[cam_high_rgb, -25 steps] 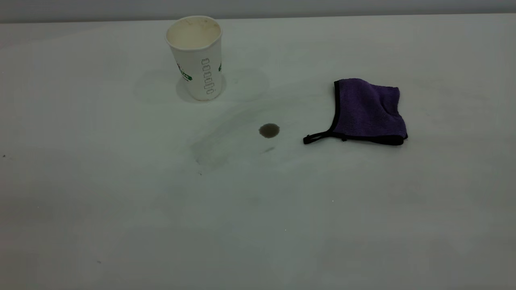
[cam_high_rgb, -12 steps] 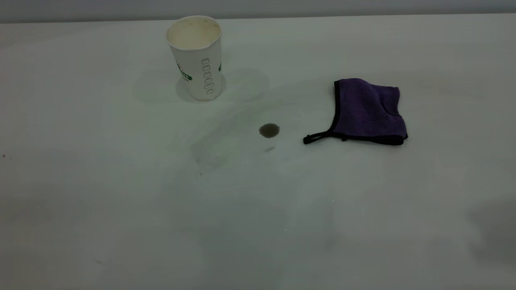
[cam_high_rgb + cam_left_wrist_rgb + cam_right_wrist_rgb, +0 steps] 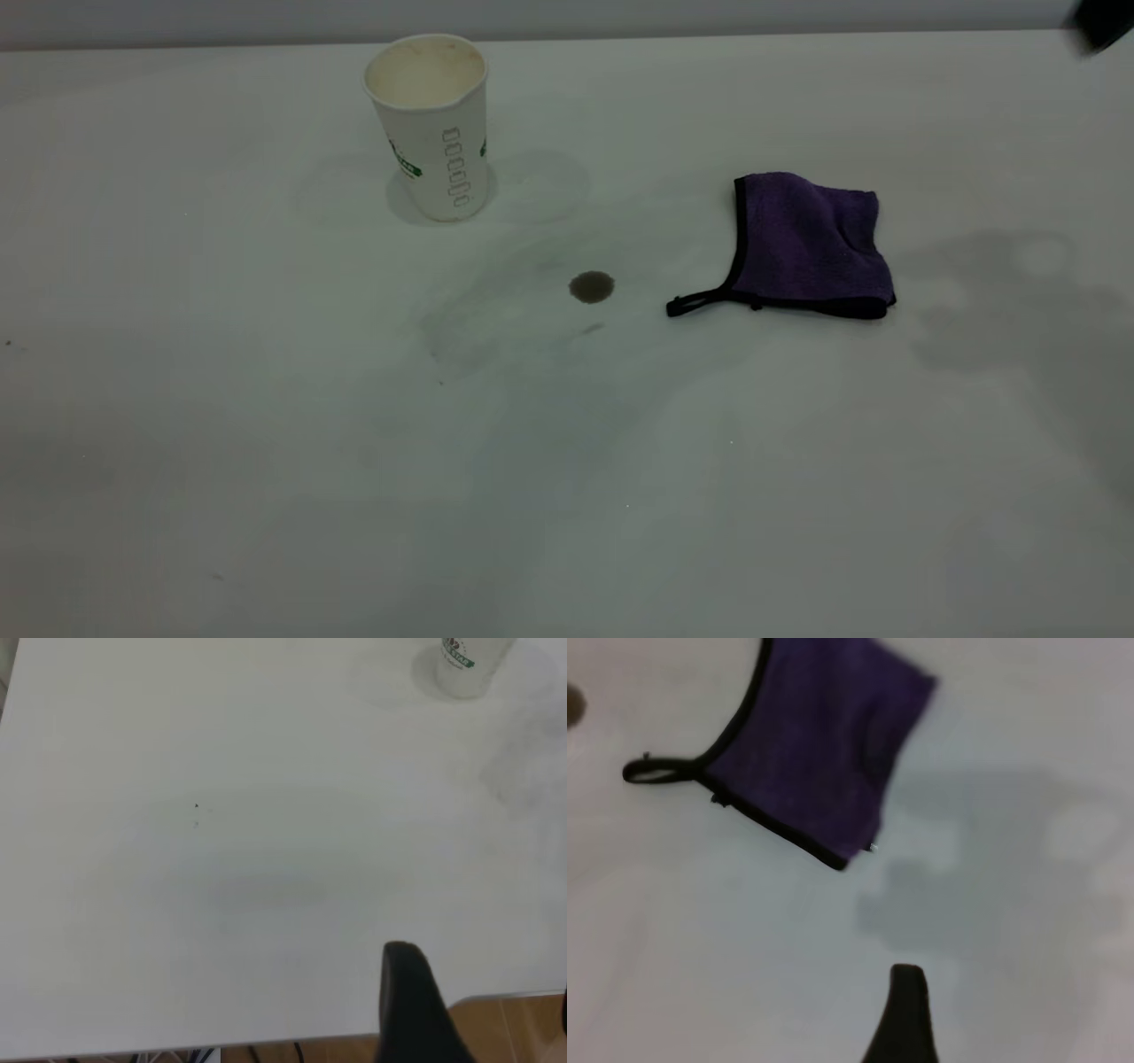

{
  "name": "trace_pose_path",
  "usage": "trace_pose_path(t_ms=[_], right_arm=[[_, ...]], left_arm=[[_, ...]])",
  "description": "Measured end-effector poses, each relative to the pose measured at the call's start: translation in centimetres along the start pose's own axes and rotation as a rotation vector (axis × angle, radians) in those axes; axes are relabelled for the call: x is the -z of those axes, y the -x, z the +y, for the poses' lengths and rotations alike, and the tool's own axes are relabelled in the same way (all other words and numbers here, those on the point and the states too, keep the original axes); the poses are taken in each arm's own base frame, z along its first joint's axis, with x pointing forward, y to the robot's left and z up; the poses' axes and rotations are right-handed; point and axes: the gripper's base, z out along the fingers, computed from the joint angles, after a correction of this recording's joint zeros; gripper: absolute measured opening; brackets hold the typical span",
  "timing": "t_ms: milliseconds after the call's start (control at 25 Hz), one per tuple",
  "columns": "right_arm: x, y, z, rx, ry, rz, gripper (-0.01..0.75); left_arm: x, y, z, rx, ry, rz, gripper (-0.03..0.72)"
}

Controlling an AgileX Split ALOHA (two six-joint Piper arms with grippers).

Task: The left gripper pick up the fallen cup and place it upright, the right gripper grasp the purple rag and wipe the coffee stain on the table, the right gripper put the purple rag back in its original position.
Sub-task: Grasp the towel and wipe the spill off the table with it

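upright cup (image 3: 431,128), green band, writing unreadable

- I see the white ribbed paper cup with a green band (image 3: 428,127) standing upright near the far side of the white matt bench (image 3: 266,461), mouth open upward, a column of small outlined boxes facing me.
- The small round dark brown coffee stain (image 3: 591,286) lies in front of the cup, towards the right, well apart from it.
- The dark purple terry rag with black edging (image 3: 811,245) lies flat and folded just right of the stain, its thin black loop pointing towards the blot without touching it.
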Motion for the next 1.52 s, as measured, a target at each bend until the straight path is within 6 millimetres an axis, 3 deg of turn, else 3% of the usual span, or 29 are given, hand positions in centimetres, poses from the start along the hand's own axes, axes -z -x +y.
trace_pose_path(t_ms=[280, 440, 640, 880, 1080, 1320, 1520], right_arm=[[-10.3, 3.3, 1.7, 0.120, 0.047, 0.102, 0.732], [-14.6, 4.0, 3.1, 0.192, 0.060, 0.137, 0.725], [-17.6, 4.8, 4.3, 0.256, 0.070, 0.135, 0.714], [-20.3, 4.3, 4.8, 0.275, 0.078, 0.161, 0.666], [-21.6, 3.8, 4.6, 0.281, 0.070, 0.168, 0.513], [-22.2, 3.8, 5.4, 0.315, 0.070, 0.164, 0.097], [-22.3, 4.2, 9.5, 0.427, 0.089, 0.129, 0.061]], left_arm=[[0.0, 0.0, 0.0, 0.000, 0.000, 0.000, 0.466], [0.0, 0.0, 0.0, 0.000, 0.000, 0.000, 0.466], [0.0, 0.0, 0.0, 0.000, 0.000, 0.000, 0.466], [0.0, 0.0, 0.0, 0.000, 0.000, 0.000, 0.466], [0.0, 0.0, 0.0, 0.000, 0.000, 0.000, 0.466], [0.0, 0.0, 0.0, 0.000, 0.000, 0.000, 0.466], [0.0, 0.0, 0.0, 0.000, 0.000, 0.000, 0.466]])
